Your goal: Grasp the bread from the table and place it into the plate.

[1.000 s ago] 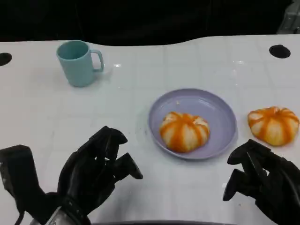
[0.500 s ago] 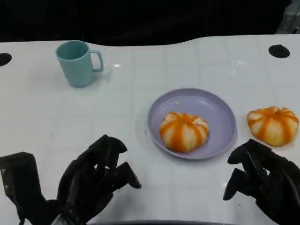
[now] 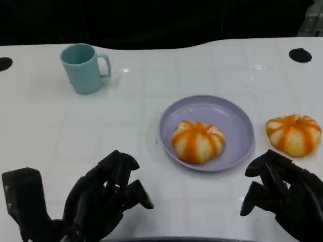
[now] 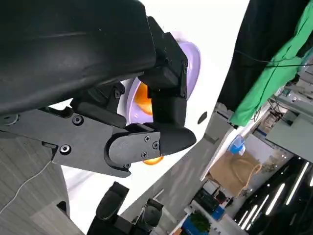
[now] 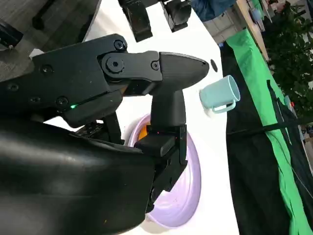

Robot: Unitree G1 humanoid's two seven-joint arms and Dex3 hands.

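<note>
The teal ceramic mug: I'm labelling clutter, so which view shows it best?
The head view: the teal ceramic mug stands whole and upright on the white table, handle visible. The right wrist view shows the mug smaller, past the hand's fingers.

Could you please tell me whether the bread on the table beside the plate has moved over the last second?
No. The orange-striped round bread stays on the white table, just right of the lavender plate.

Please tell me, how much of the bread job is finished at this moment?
Done: one bread lies in the plate. In hand: nothing; the left hand and the right hand hold no bread. Left: the second bread sits on the table, beside the plate, near the right hand.
</note>
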